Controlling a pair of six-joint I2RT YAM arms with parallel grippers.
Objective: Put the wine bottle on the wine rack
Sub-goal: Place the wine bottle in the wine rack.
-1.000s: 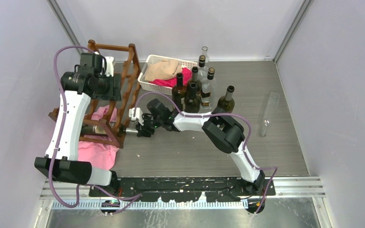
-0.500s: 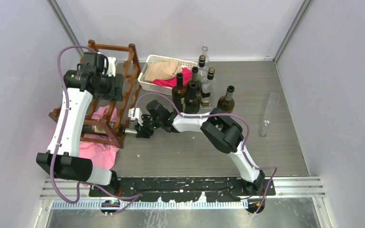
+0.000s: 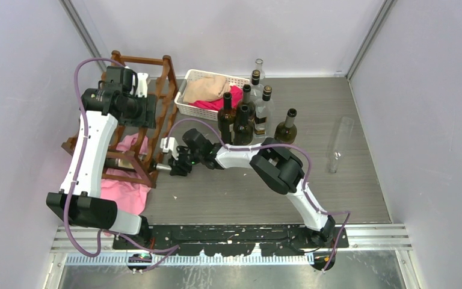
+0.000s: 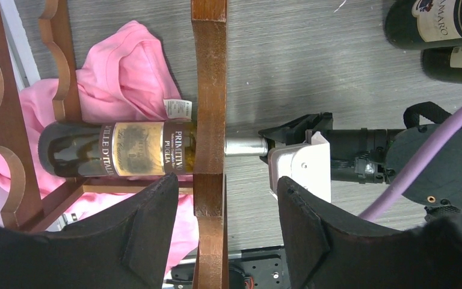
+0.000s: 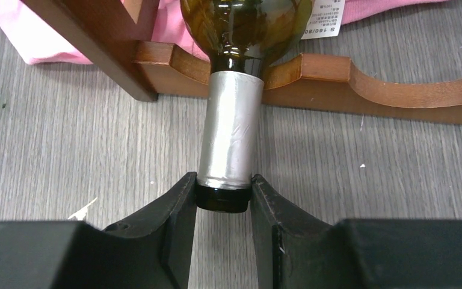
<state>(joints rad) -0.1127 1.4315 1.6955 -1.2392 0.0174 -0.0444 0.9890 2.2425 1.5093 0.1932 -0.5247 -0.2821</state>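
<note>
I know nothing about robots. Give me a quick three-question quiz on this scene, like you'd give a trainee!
1. True or false: the right tool is shut on the neck of the wine bottle.
2. What lies under the wine rack? A) pink cloth B) newspaper C) green towel
3. Fill the gap: the left tool, above a rack rail, is ___ and grips nothing.
Key: 1 true; 2 A; 3 open.

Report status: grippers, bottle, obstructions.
Right gripper shut on wine bottle neck. Left gripper open, straddling wine rack rail. Bottle lying in rack, pink cloth underneath.
</note>
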